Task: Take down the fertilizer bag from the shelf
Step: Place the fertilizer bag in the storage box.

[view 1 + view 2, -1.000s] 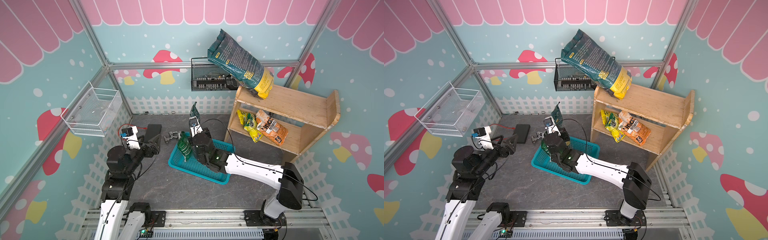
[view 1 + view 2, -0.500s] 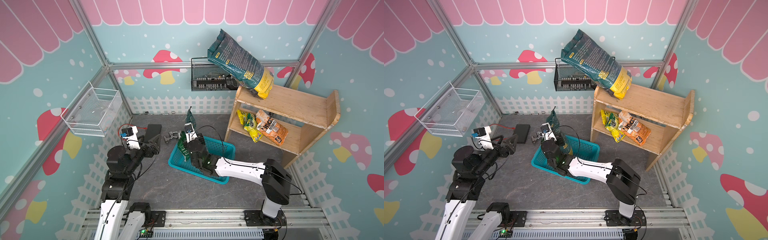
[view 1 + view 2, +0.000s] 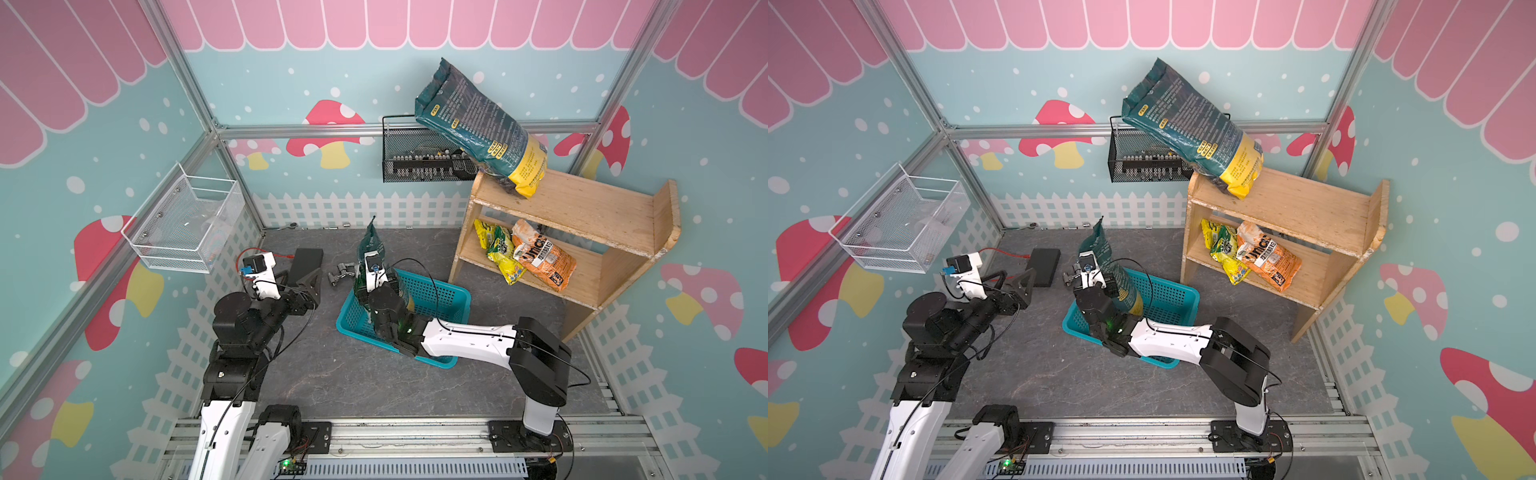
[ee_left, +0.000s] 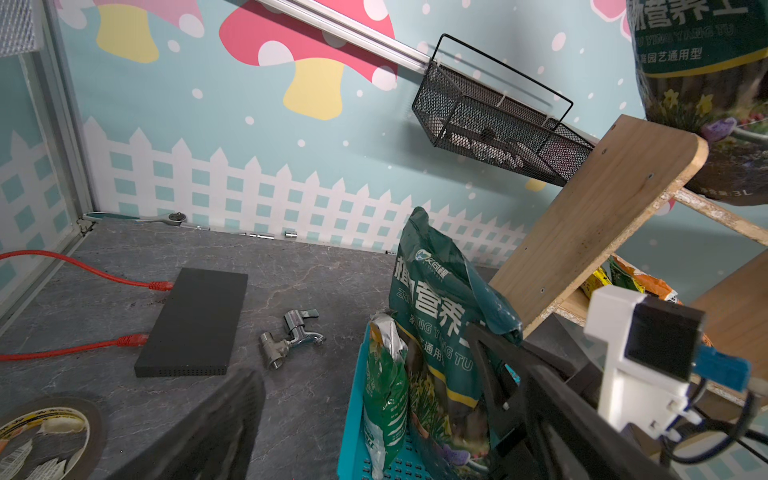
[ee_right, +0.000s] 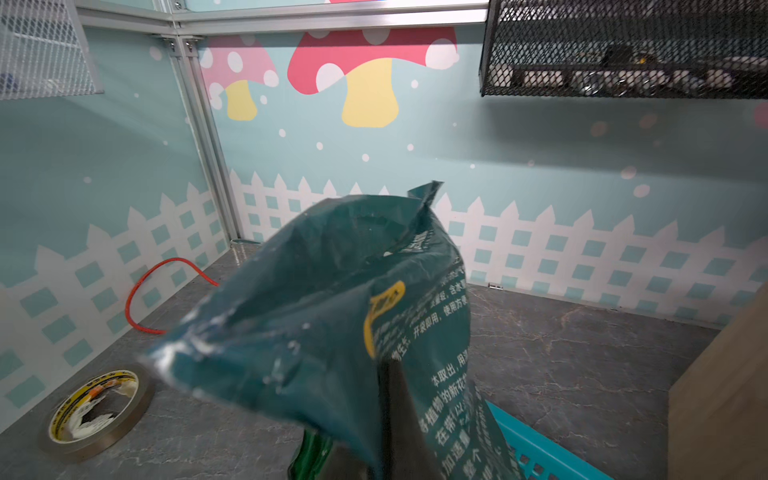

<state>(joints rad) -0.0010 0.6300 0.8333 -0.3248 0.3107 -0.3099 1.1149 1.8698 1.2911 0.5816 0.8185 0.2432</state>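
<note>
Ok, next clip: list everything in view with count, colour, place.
shelf: 1, light wood, right side
large fertilizer bag: 1, teal and yellow, leaning on shelf top
yellow-green bag: 1, shelf's lower tier
orange bag: 1, beside it
plastic basket: 1, teal, mid-floor
smaller dark green bag: 1, upright, lower end in plastic basket
small green bag: 1, beside it
black wire basket: 1, back wall
white wire basket: 1, left wall
box: 1, black, floor
red cables: 2, plugged into box
tap: 1, chrome, floor by basket
tape roll: 1, yellow-labelled, floor
ratchet: 1, teal-handled, back wall
left gripper: 1, black, fingers open, near box
right gripper: 1, black, fingers shut on smaller dark green bag
</note>
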